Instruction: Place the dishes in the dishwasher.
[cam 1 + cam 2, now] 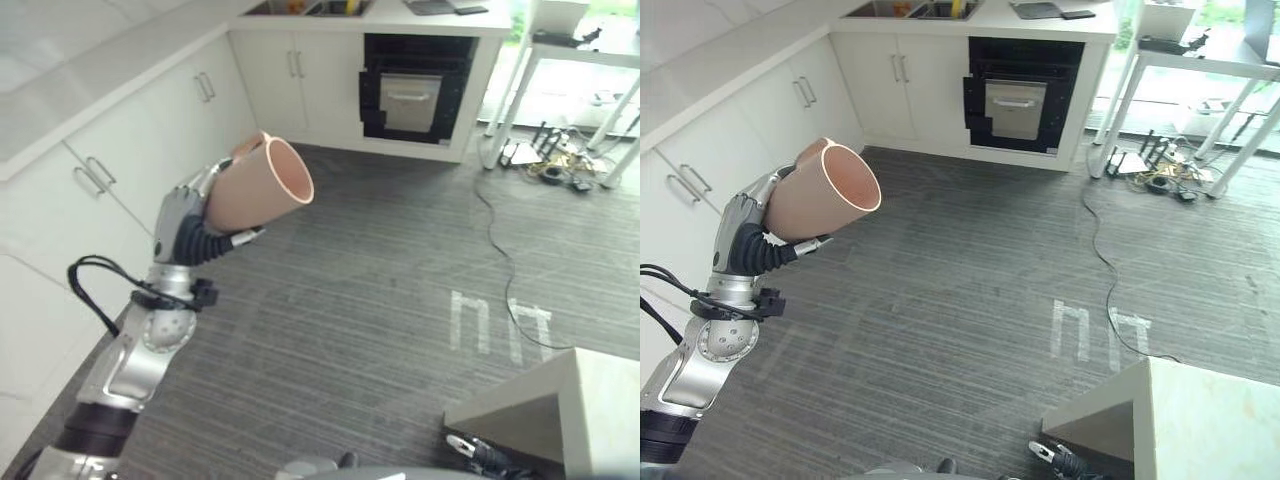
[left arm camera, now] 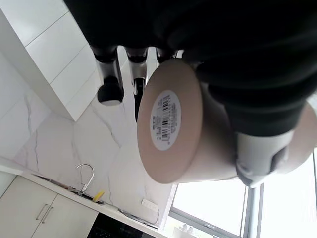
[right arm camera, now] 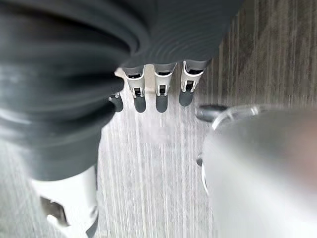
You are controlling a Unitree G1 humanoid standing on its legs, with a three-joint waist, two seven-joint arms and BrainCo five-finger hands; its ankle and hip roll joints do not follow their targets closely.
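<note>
- I stand on a grey striped floor (image 1: 380, 300) in a kitchen, with white cabinets (image 1: 150, 150) running along my left and a pale countertop (image 1: 90, 70) above them.
- At the far end a second run of white cabinets carries a sink (image 1: 905, 9) in its counter, and beside them is a dark open bay with a steel-fronted dishwasher (image 1: 1016, 105) inside it.
- To the right of that bay stand white table legs (image 1: 510, 110), with a heap of cables and small devices (image 1: 545, 160) on the floor near them, and one thin cable (image 1: 500, 250) trails across the floor towards me.
- Two pale marks (image 1: 500, 325) are on the floor ahead, and the corner of a light grey block (image 1: 560, 400) shows at the lower right.
- My left hand (image 1: 185, 225) is raised in front of the left cabinets, well away from the dishwasher.
- In it I hold a pale pink cup (image 1: 262, 185), tilted so its open mouth faces up and to the right, towards the far end of the room.
- My left wrist view shows the cup's flat base with a white label (image 2: 166, 119) on it; my thumb lies curled along the cup's side, while the fingers (image 2: 110, 89) reach past the base.
- My right hand (image 3: 148, 94) hangs over the floor with its fingers straight and side by side, holding nothing.
- A blurred silver rounded shape (image 3: 262, 168) sits close to the right wrist camera; I cannot tell what it is.
</note>
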